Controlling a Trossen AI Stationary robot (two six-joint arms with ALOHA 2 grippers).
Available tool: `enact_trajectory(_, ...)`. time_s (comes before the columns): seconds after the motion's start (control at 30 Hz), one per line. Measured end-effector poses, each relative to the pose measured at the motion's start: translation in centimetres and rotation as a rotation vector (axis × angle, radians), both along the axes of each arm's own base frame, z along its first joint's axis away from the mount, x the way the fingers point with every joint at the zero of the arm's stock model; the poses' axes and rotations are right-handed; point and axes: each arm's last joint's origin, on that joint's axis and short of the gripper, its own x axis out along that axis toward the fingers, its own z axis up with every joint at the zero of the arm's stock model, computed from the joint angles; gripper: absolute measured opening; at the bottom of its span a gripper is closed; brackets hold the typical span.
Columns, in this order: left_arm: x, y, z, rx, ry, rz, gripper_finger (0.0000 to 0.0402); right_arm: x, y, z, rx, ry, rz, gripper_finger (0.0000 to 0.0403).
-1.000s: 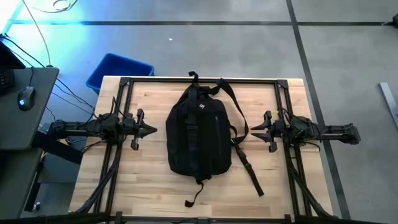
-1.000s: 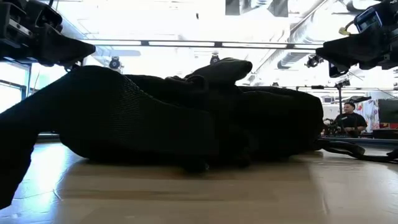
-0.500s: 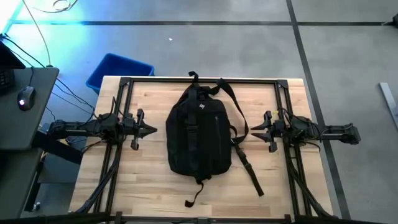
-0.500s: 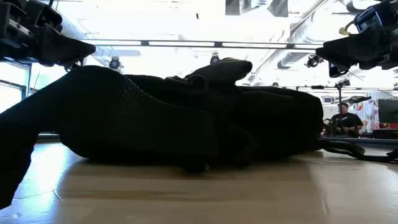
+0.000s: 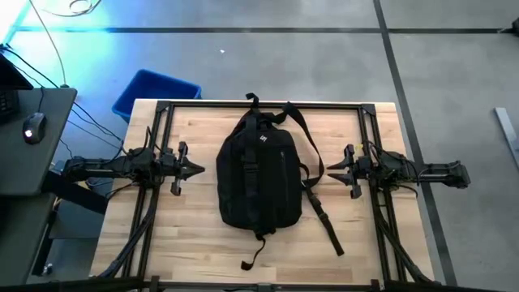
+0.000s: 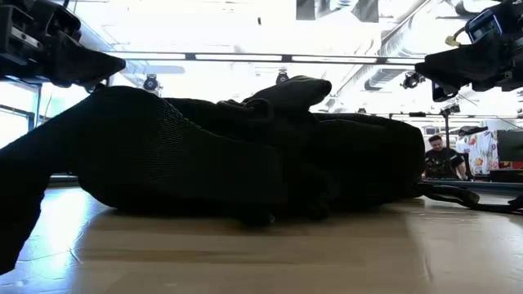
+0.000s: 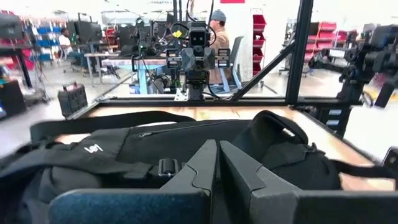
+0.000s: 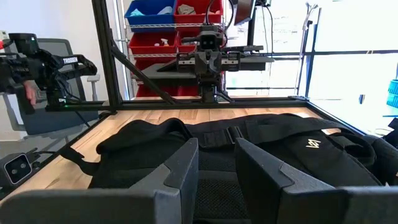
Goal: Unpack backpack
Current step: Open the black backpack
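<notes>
The left gripper (image 5: 197, 169), fingers pressed together, hovers above the wooden table (image 5: 190, 243), its tip aimed at the backpack (image 5: 261, 174) lying just beyond it at the table's middle. On the backpack's far side, the right gripper (image 5: 328, 171) faces back with its fingers slightly parted around nothing, a loose strap (image 5: 324, 223) trailing below it.

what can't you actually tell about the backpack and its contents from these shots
- Contents: the backpack lies shut in the high view; its own fabric hides whatever is inside.
- Zipper pulls: too small in the high view, lost in dark silhouette in the low view.
- Underside: pressed to the table, unseen everywhere.
- Near end: cut off by the left gripper fingers in the left wrist view.
</notes>
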Motion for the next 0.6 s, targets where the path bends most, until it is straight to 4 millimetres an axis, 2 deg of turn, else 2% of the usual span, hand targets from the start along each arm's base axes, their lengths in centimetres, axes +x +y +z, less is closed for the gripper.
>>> enact_trajectory(0.13,0.0,0.0,0.0,-0.114,0.001,-0.002,0.0,0.0,0.0,0.0,0.0,-0.002,0.0,0.0089)
enact_trajectory(0.33,0.0,0.0,0.0,-0.181,0.002,0.002,0.0,0.0,0.1,0.8,-0.028,-0.082,0.038,0.0089)
enact_trajectory(0.47,0.0,0.0,0.0,-0.268,0.0,0.012,0.0,-0.2,0.4,1.7,0.055,-0.17,0.155,0.0089)
enact_trajectory(0.6,0.0,0.1,0.0,-0.325,0.0,0.013,0.0,-0.6,0.4,3.2,0.201,-0.312,0.162,0.0089)
